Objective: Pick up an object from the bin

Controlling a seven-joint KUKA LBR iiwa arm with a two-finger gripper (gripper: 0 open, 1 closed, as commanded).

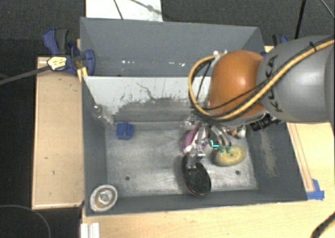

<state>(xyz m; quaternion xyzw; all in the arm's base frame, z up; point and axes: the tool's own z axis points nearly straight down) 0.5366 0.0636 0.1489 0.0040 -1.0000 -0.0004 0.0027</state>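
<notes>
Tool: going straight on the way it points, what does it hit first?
Probably the black oval thing lying by the wall of the bin nearest the camera; the tool points down at its upper end. Depth is unclear, so it could land on bare bin floor beside it instead.

Most of purple thing under orange wrist cover (kind unclear), arm cut at right

Even light falls from above. My orange wrist cover carries a soft sheen, small glints dot the bin's far wall, and my arm shades the right floor.
</notes>
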